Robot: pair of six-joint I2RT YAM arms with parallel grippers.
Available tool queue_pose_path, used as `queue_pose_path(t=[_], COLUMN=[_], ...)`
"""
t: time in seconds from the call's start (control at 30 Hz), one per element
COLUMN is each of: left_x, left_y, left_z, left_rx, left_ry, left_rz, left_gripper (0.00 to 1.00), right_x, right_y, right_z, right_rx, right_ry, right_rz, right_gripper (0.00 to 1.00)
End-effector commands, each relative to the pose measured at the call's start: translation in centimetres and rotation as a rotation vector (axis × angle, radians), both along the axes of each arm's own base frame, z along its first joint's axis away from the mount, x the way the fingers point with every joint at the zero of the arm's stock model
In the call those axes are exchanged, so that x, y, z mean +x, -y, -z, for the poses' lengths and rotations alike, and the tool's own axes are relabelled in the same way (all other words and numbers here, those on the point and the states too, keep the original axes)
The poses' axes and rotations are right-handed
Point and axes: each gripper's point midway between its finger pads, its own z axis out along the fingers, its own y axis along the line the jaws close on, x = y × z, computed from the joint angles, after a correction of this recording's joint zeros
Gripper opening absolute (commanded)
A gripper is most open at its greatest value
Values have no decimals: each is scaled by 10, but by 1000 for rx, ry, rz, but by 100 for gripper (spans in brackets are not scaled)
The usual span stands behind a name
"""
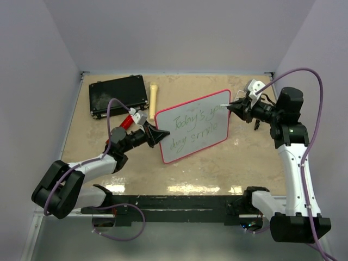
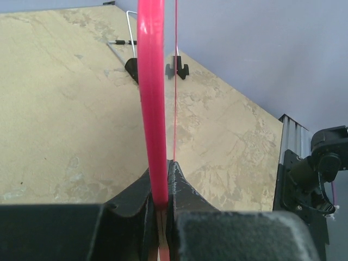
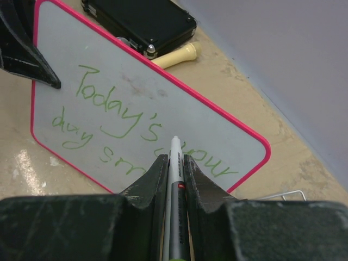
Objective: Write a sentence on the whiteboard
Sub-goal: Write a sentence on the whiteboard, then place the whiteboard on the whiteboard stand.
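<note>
**Readable text: whiteboard only**

The sentence is green cursive on the whiteboard, in two lines. Far line: "Today's" at the left, clear. The next word to its right looks like "your", its start hidden behind the marker in the right wrist view. Near line: "day" at the left, then a word starting "sm", possibly "smile". The marker barrel carries small print, too small to read.

sentence: second-line end hidden behind marker | whiteboard: edge-on, writing face unseen
</note>
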Motion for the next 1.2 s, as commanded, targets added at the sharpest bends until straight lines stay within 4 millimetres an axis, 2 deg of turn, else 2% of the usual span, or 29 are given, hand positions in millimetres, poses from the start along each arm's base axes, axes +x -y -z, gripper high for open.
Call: queue_pose_path(t=[0.0,0.13,0.17,0.33,0.4,0.7,0.87,1.13,1.17], left_x=[12,19,20,31,36,62,68,77,79], left_y=[2,8,10,18,20,29,35,45,47], left_z=[-16,-31,-29,-45,-42,-55,-55,-66,-72], left_rx=[30,-8,-5,-9,13,57,59,42,35], left_ry=[139,158,148,192,184,217,215,223,230], left_rz=[53,120,148,203,217,237,279,344,348], left_gripper=[0,0,0,0,0,0,0,0,0], right_x=[-16,-22,-24,-28,-29,-34,-37,-38,-39], right_y=[-6,-7,-9,-11,-12,-15,-16,-17,-17], right_z=[-32,-44,-45,-45,-44,-48,-51,-54,-56], right_rx=[0,-13,-11,-12,-10,-7,-7,-5,-4], right_ry=[67,87,90,83,80,76,75,71,72], right_rz=[-59,-78,-88,-112,-119,-149,-155,-162,-164], right_gripper=[0,0,0,0,0,0,0,0,0])
